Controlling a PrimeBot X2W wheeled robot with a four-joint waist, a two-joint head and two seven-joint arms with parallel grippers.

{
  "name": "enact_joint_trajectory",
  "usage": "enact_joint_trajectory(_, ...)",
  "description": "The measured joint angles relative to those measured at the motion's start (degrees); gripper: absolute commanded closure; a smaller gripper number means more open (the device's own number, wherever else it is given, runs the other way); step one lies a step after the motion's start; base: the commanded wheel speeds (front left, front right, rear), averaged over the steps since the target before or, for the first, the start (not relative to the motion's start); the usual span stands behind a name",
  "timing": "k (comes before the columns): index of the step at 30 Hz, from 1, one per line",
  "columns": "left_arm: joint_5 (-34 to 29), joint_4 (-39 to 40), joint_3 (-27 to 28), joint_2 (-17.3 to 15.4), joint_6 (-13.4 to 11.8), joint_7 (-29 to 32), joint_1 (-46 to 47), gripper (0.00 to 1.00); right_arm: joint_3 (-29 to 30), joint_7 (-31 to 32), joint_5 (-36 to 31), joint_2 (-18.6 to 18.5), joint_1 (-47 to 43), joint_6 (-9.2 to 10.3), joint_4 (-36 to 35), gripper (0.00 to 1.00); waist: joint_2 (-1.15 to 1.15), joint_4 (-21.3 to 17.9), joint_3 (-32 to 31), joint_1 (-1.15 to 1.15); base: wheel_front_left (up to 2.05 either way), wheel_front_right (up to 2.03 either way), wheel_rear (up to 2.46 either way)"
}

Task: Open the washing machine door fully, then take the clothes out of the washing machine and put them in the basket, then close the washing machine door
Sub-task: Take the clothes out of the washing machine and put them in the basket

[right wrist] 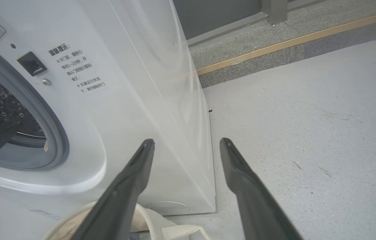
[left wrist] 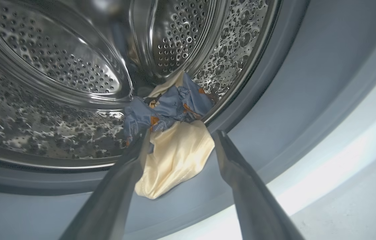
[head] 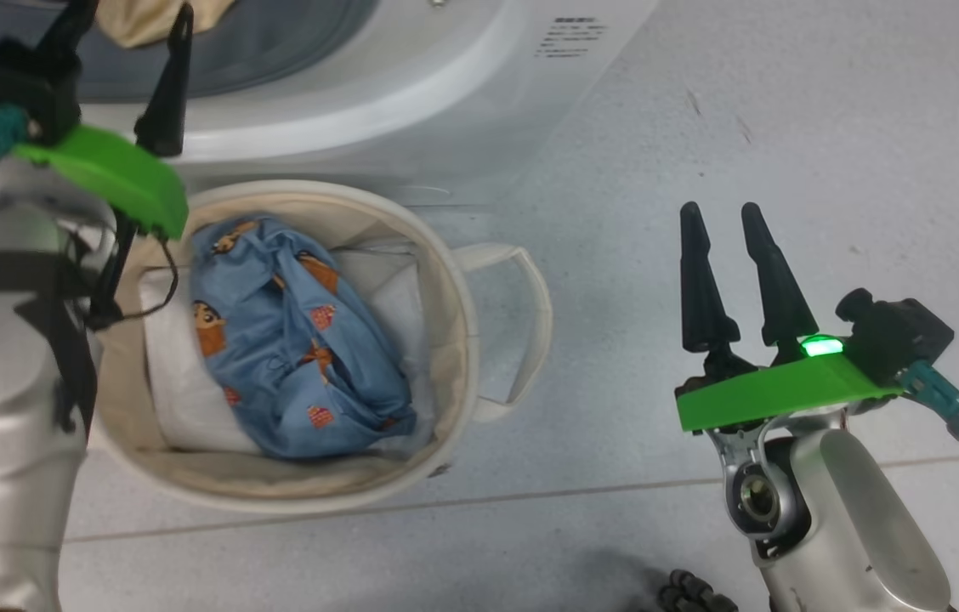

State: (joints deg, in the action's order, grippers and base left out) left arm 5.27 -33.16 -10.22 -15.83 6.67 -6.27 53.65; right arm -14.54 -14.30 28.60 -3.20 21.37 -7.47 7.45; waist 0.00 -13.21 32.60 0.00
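Note:
The washing machine [head: 377,110] stands with its steel drum [left wrist: 58,66] exposed; the washing machine door is out of view. My left gripper [left wrist: 181,133] reaches into the opening, open, its fingers on either side of a beige-cream piece [left wrist: 174,160] that hangs over the grey ring [left wrist: 291,83]. Behind that piece lies a crumpled blue-and-orange garment [left wrist: 171,106]. In front of the machine, the basket [head: 454,340] holds a light blue printed garment [head: 301,340] on a white sheet [head: 182,374]. Over the floor to the right, my right gripper [head: 721,212] is open and holds nothing.
Grey floor [head: 785,127] stretches to the right of the machine. A raised kerb with a yellow strip [right wrist: 291,43] runs behind it. The basket's looped handle [head: 530,280] sticks out toward my right arm. A dark object [head: 692,595] lies at the bottom edge.

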Motion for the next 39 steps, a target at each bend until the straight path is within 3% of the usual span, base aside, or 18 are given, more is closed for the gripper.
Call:
enact_joint_trajectory(6, 6.3, -6.0, -2.4, 0.2, 0.5, 4.0, 6.0, 0.0, -0.7, 0.0, 0.7, 0.0, 0.6, 0.0, -0.2, 0.0, 0.0, -1.9, 1.5, 0.0, 0.0, 0.0, 0.0)
enact_joint_trajectory(10, 9.9, -8.6, -7.9, -1.3, 0.7, 5.8, 9.4, 0.0, -0.8, 0.0, 0.7, 0.0, 0.8, 0.0, -0.7, 0.0, 0.0, -2.5, 2.5, 0.0, 0.0, 0.0, 0.0)
enact_joint_trajectory(16, 7.7, -13.3, -13.0, -3.9, 0.9, 5.6, 13.1, 0.0, -0.9, 0.0, 0.7, 0.0, 1.3, 0.0, -1.0, 0.0, 0.0, -2.5, 3.9, 0.0, 0.0, 0.0, 0.0)
enact_joint_trajectory(30, 4.4, -24.5, -15.8, -3.2, -1.1, 3.1, 22.1, 0.0, -1.3, 0.0, 0.4, 0.0, 2.3, 0.0, -1.7, 0.0, 0.0, -2.9, 7.2, 0.0, 0.0, 0.0, 0.0)
enact_joint_trajectory(31, 4.4, -24.9, -16.1, -3.0, -1.0, 2.5, 22.5, 1.0, -1.3, 0.0, 0.2, 0.0, 2.3, 0.0, -1.8, 0.0, 0.0, -2.9, 7.4, 0.0, 0.0, 0.0, 0.0)
enact_joint_trajectory(39, 4.9, -28.4, -17.0, -1.1, -0.1, -2.4, 24.0, 1.0, -1.2, 0.0, -0.3, 0.0, 2.9, 0.0, -2.0, 0.0, 0.0, -2.3, 8.2, 0.0, 0.0, 0.0, 0.0)
